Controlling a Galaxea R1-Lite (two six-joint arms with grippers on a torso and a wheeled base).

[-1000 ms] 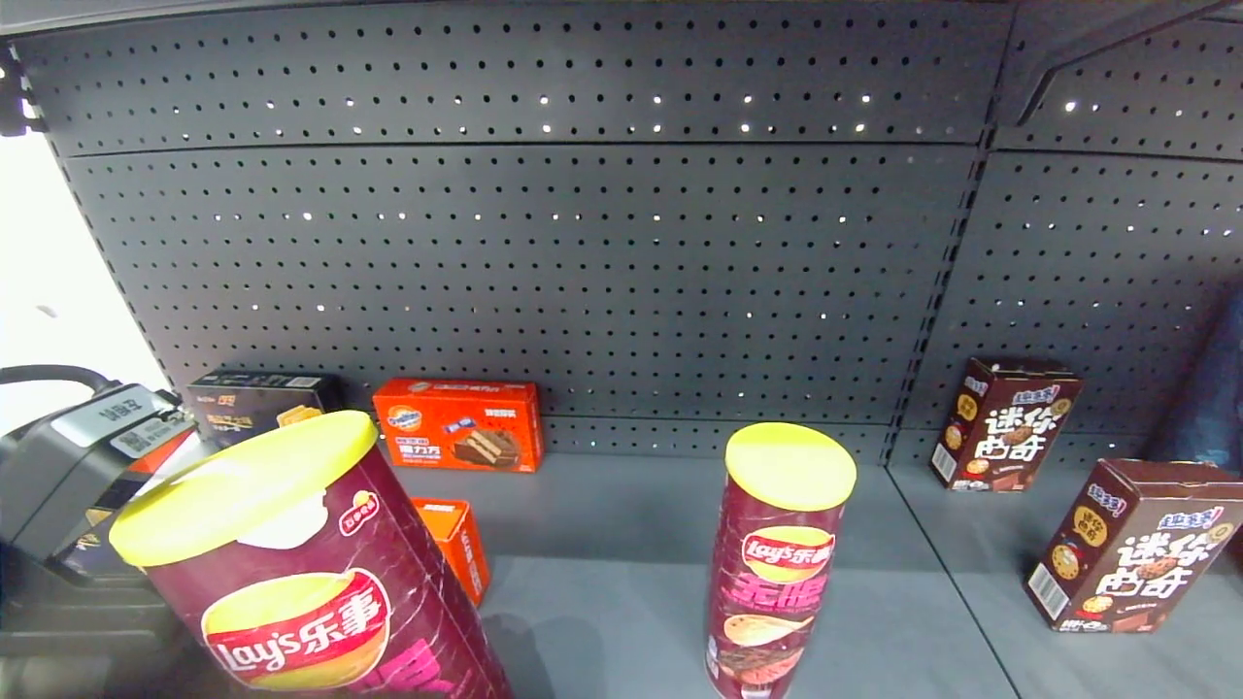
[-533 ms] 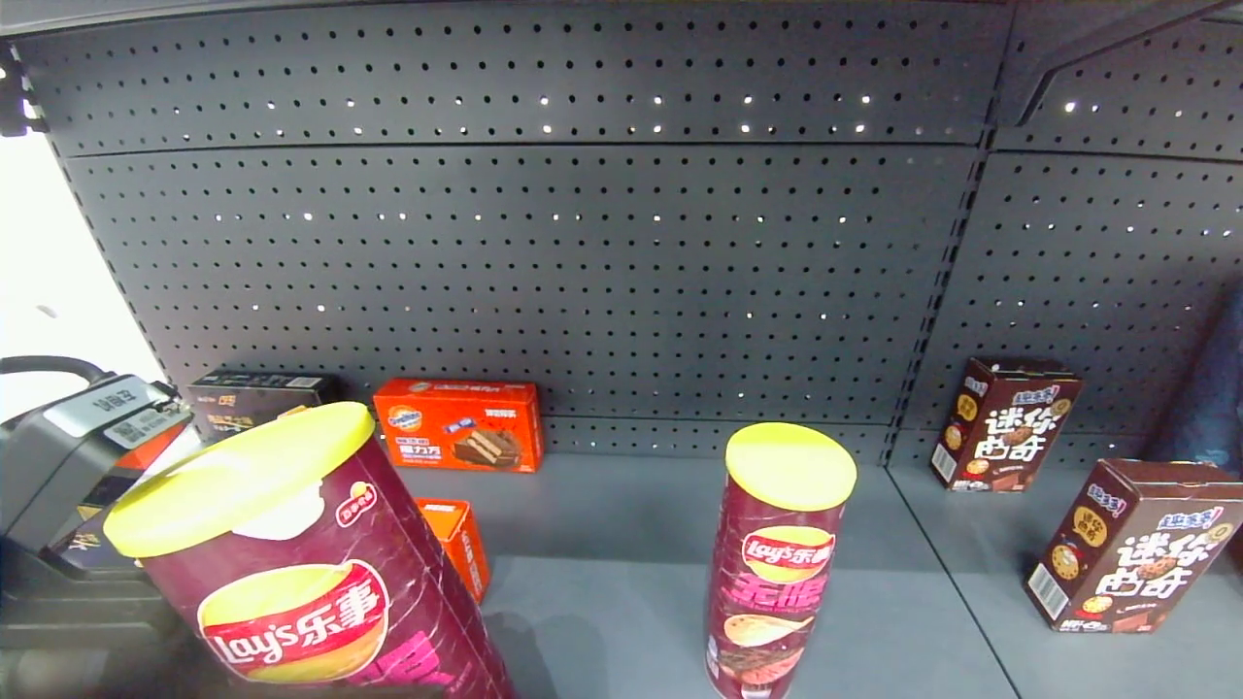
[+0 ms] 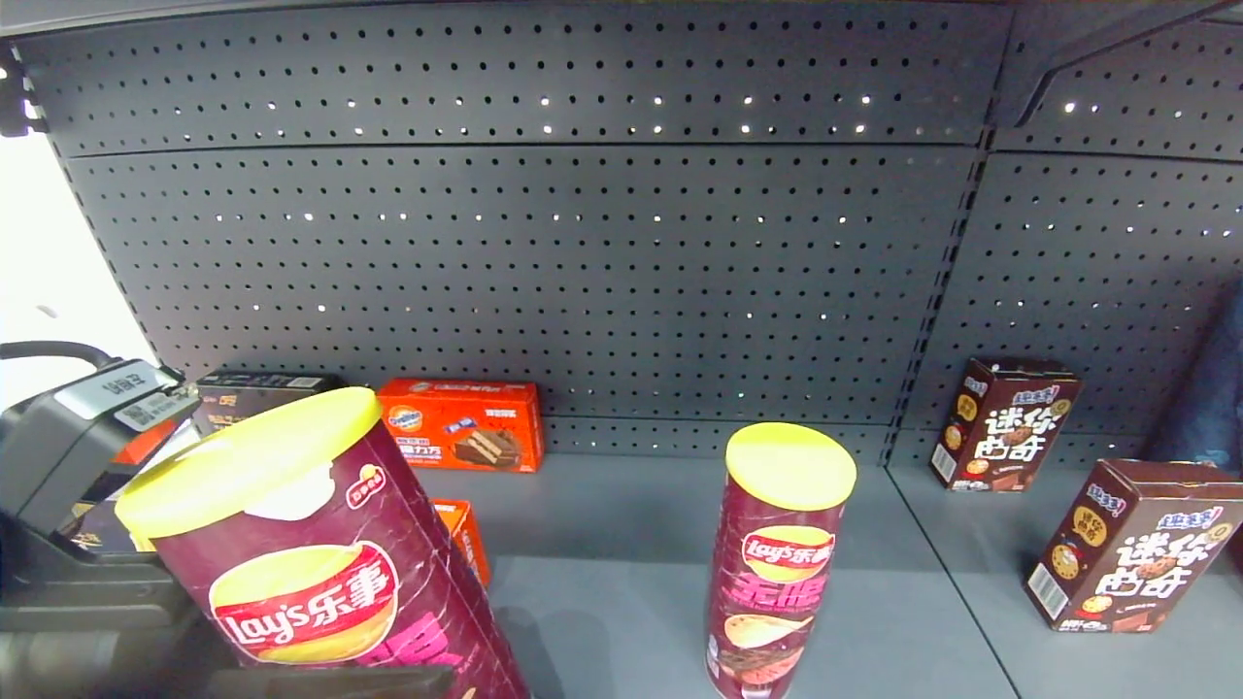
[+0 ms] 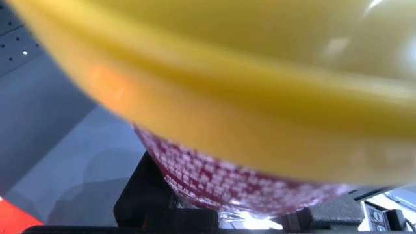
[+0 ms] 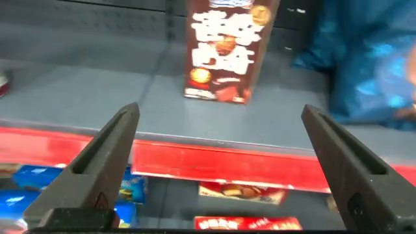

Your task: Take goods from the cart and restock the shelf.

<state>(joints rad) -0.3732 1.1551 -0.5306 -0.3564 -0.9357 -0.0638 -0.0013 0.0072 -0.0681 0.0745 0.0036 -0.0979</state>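
Note:
A maroon chips can (image 3: 320, 582) with a yellow lid hangs tilted at the lower left, in front of the grey shelf board (image 3: 631, 592). My left gripper (image 4: 234, 211) is shut on the can (image 4: 227, 182); its dark fingers clasp the body below the lid. A second, identical can (image 3: 777, 573) stands upright mid-shelf, well to the right of the held one. My right gripper (image 5: 221, 114) is open with nothing between its fingers, in front of the shelf's red edge strip (image 5: 227, 166), facing a brown cookie box (image 5: 224, 52).
An orange box (image 3: 458, 424) and a dark box (image 3: 254, 393) stand against the perforated back panel. Another orange box (image 3: 464, 539) sits partly behind the held can. Two brown cookie boxes (image 3: 1005, 424) (image 3: 1131, 558) stand on the right section. Free board lies between the cans.
The held can has risen a little and shifted slightly right, and the left wrist came up with it. Everything on the shelf stayed put.

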